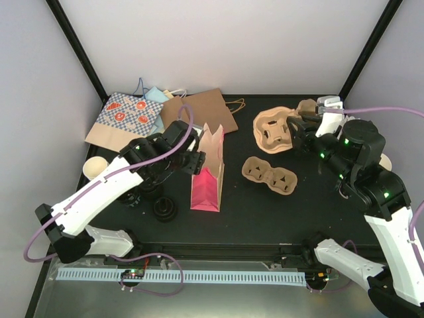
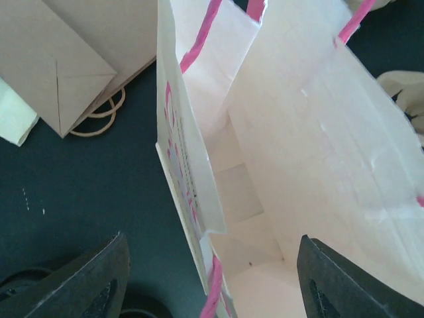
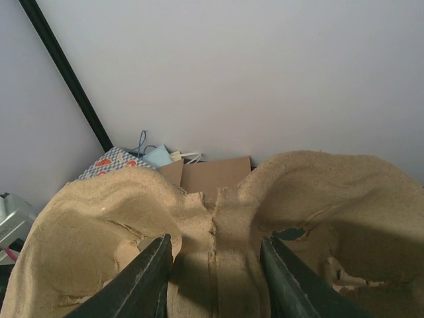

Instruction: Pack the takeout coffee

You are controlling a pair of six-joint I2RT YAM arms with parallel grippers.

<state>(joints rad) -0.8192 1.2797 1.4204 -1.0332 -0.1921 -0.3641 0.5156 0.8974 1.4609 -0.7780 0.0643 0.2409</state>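
Observation:
A pink-and-white paper bag (image 1: pixel 207 173) stands open at the table's middle. My left gripper (image 1: pixel 197 159) hovers at its left top edge, open and holding nothing. In the left wrist view the gripper (image 2: pixel 212 238) straddles the bag's wall (image 2: pixel 189 192), one finger outside and one over the white inside. My right gripper (image 1: pixel 293 127) is shut on a brown pulp cup carrier (image 1: pixel 273 129) and holds it tilted up at the back right. Its fingers (image 3: pixel 156 271) pinch the carrier's middle ridge (image 3: pixel 222 218). Round black lids (image 1: pixel 164 207) lie under my left arm. I cannot tell whether they cap takeout coffee cups.
A second pulp carrier (image 1: pixel 268 174) lies flat right of the bag. Flat paper bags (image 1: pixel 165 112) are piled at the back left. A lidless cream cup (image 1: pixel 95 167) stands at the left edge. A grey rail (image 1: pixel 179 275) runs along the near edge.

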